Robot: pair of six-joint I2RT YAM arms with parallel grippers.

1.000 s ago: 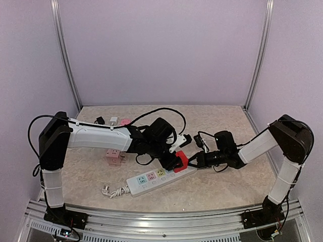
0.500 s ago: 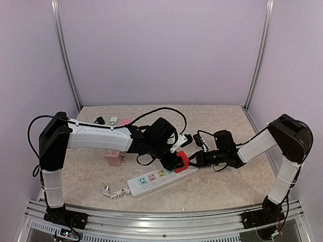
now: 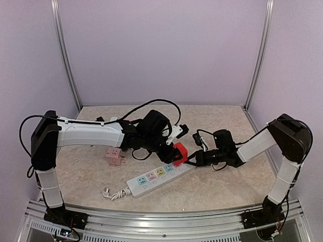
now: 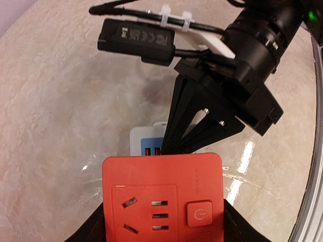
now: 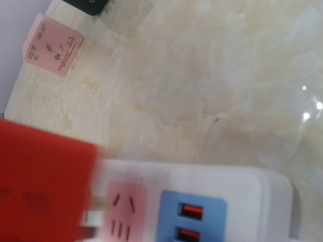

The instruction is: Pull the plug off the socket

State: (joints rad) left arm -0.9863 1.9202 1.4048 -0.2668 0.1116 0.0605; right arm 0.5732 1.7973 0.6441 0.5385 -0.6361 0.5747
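1. Pink cube adapter (image 3: 114, 156) sat well to the left of the left gripper (image 3: 177, 153).
2. White socket (image 3: 156, 177) lay below and left of that gripper, with its cord (image 3: 113, 191) at the far left end.
3. Left gripper pinched the red plug (image 4: 161, 196) by its sides, just above the socket's pink outlet (image 5: 122, 214), with its prongs (image 5: 92, 204) showing.
4. Right gripper (image 3: 193, 160), its fingers pressed together, had its tips on the socket's end, just right of the plug.
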